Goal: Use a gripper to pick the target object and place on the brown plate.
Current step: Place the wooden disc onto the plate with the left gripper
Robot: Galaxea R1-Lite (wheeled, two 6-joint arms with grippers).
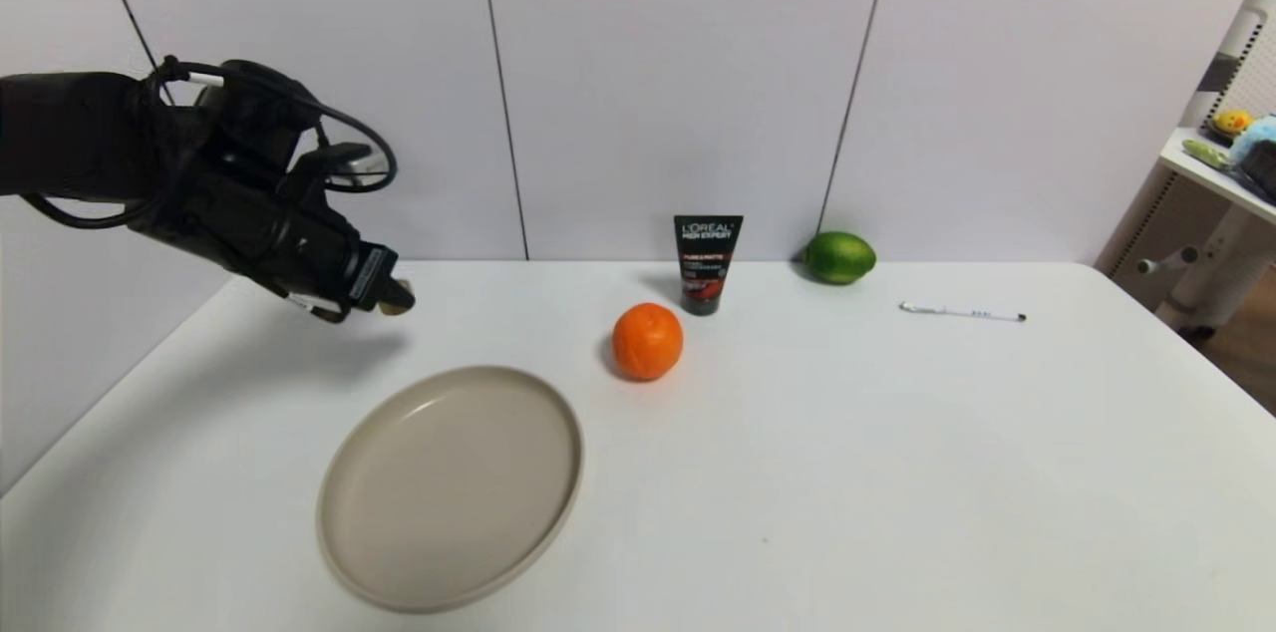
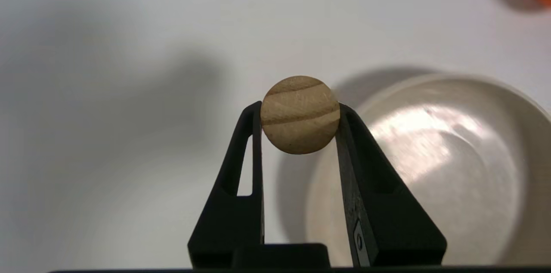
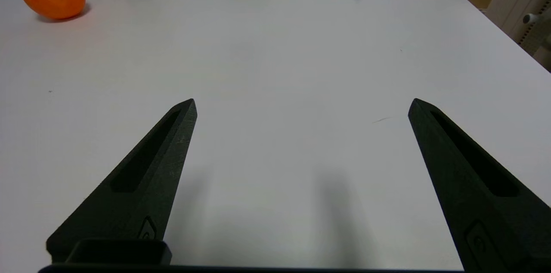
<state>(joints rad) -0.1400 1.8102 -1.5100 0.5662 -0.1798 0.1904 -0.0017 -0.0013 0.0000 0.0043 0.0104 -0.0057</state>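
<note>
My left gripper (image 1: pixel 394 295) hangs in the air at the table's far left, shut on the small tan wooden knob (image 1: pixel 399 301). In the left wrist view the knob (image 2: pixel 300 114) sits clamped between the two black fingertips, its darker groove showing. The beige-brown plate (image 1: pixel 451 482) lies on the table nearer to me and a little to the right of the gripper; it also shows in the left wrist view (image 2: pixel 452 169), below and beside the knob. My right gripper (image 3: pixel 301 107) is open and empty over bare table, out of the head view.
An orange (image 1: pixel 647 341) lies right of the plate, with a black L'Oreal tube (image 1: pixel 707 263) and a green lime (image 1: pixel 839 256) behind it by the wall. A white pen (image 1: pixel 962 312) lies at the right. The table edge and furniture are at far right.
</note>
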